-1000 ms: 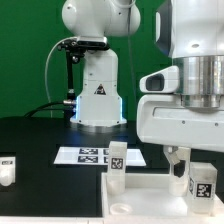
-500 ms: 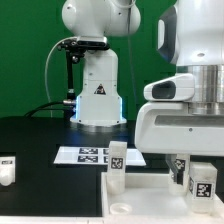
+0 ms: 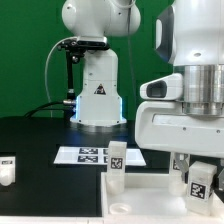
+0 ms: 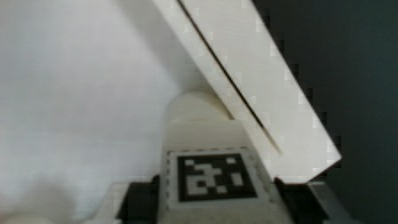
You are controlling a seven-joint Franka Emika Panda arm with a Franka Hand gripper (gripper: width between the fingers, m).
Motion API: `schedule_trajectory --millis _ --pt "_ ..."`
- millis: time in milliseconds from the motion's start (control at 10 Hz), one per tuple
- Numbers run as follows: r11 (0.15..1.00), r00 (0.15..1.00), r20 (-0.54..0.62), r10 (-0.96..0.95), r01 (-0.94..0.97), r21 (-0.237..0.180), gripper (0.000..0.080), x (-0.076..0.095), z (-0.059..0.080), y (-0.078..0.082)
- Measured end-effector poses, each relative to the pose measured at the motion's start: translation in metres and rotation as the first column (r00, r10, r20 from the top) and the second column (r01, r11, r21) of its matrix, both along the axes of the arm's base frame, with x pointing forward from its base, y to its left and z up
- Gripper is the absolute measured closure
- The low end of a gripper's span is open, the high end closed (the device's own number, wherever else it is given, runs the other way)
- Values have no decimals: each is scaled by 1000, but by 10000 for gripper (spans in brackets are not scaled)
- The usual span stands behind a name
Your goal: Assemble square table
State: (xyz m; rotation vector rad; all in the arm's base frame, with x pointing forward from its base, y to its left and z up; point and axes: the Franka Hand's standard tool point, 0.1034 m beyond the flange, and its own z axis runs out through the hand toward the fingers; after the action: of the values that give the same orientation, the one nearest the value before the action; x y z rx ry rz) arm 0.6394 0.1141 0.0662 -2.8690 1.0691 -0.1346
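Seemingly, end effector (image 4: 222, 203) clamped on tagged leg (image 4: 214, 140) beside tabletop rim (image 4: 249, 90), second leg (image 3: 117, 158) only in exterior view.

No word, brand or number can be read anywhere. The only signs are black-and-white square marker tags: four in two rows of two on the marker board (image 3: 90, 155), one on the upright leg (image 3: 117, 158), and one on the tilted leg (image 3: 200, 181) at the exterior view's right, seen close in the wrist view (image 4: 214, 178). A small dark mark sits on the robot base (image 3: 98, 100) but is too small to read.
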Motion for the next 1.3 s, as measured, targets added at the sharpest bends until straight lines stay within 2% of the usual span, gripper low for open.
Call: schedule_trajectory --millis 200,300,400,500,600,700,800,900,1000,1100,1200,1300 --pt "942 942 -19 -334 335 33 514 0 -1 1" --pt "879 881 -39 -472 474 62 514 0 -1 0" --pt "755 760 -78 -645 650 90 514 1 -2 0" --pt "657 665 -106 -740 747 104 514 2 -2 0" --pt "623 632 -114 -767 775 107 514 2 -2 0" --pt "638 646 -111 -755 763 106 514 2 -2 0" --pt "648 656 -109 -747 754 106 440 2 -3 0" --pt "650 658 -108 -745 753 106 263 2 -3 0" --pt "769 777 -68 -626 629 115 263 6 1 -2" --pt "890 896 -13 -443 442 113 173 8 6 -6" --pt "964 967 21 -252 249 97 173 7 6 -11" --pt "968 971 21 -236 233 92 153 7 5 -12"
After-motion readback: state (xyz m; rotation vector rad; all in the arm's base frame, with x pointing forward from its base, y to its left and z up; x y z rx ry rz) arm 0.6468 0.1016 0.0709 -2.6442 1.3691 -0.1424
